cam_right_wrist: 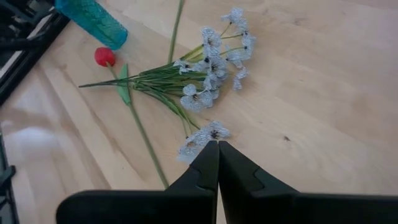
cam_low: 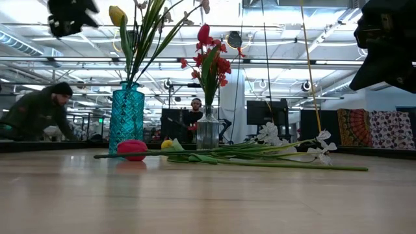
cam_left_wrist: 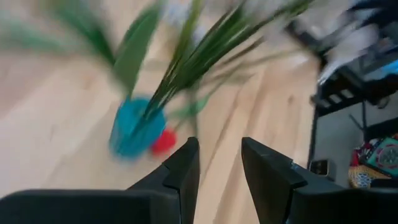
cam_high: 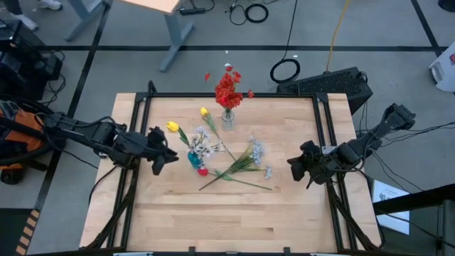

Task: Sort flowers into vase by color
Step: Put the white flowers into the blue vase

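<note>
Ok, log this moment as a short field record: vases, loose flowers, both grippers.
clear vase: at the table's far edge, holding red flowers
blue vase: upright, left of centre, holding green stems and a yellow bud
loose on table: white sprays with green stalks, lying flat; one red bloom lying beside the blue vase
left gripper: above the table beside the blue vase, fingers apart, nothing between them
right gripper: shut, empty, over the table near the white sprays

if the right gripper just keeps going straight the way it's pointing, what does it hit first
Most likely the white spray flowers lying on the table: the shut right gripper points at them, its tips beside the nearest blossom. How high it hangs is unclear.
</note>
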`<state>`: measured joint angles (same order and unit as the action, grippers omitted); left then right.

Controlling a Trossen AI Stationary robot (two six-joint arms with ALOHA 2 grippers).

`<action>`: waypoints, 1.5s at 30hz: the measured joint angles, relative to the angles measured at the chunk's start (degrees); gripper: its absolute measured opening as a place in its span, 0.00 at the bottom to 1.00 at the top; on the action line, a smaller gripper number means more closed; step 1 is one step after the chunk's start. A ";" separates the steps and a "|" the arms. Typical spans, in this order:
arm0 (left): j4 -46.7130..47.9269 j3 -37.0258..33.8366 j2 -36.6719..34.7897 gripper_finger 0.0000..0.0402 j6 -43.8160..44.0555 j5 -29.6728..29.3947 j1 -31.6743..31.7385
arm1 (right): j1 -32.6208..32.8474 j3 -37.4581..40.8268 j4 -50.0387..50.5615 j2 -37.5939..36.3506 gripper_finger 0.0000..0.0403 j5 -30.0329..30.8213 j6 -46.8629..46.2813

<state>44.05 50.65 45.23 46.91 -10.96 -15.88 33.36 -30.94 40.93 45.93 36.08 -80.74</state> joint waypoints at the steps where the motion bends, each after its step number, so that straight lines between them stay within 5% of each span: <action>1: 2.34 0.00 0.01 0.31 2.68 0.45 0.00 | 0.00 0.00 -0.07 0.00 0.00 0.01 0.82; 11: 19.32 -3.44 0.03 0.31 21.68 -0.14 0.00 | -0.01 0.00 -1.60 0.01 0.00 4.19 2.33; 23: 16.41 -10.63 0.07 0.14 19.48 -1.56 0.00 | -0.38 -2.30 -21.55 10.71 0.00 6.77 11.22; 29: 16.45 -10.71 -0.63 0.01 7.79 -5.47 0.55 | -3.43 -16.47 -13.67 24.81 0.00 3.95 9.36; 35: 16.43 -10.71 -3.66 0.01 -4.84 -4.32 2.03 | -8.04 -35.28 0.59 40.54 0.00 3.61 -1.21; 45: 18.49 -10.71 -11.57 0.00 -17.17 -1.18 2.80 | -15.91 -60.23 19.17 62.56 0.00 -9.05 -16.47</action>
<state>62.54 39.94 33.66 29.74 -12.14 -13.08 17.45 -91.17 60.10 108.49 27.03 -97.21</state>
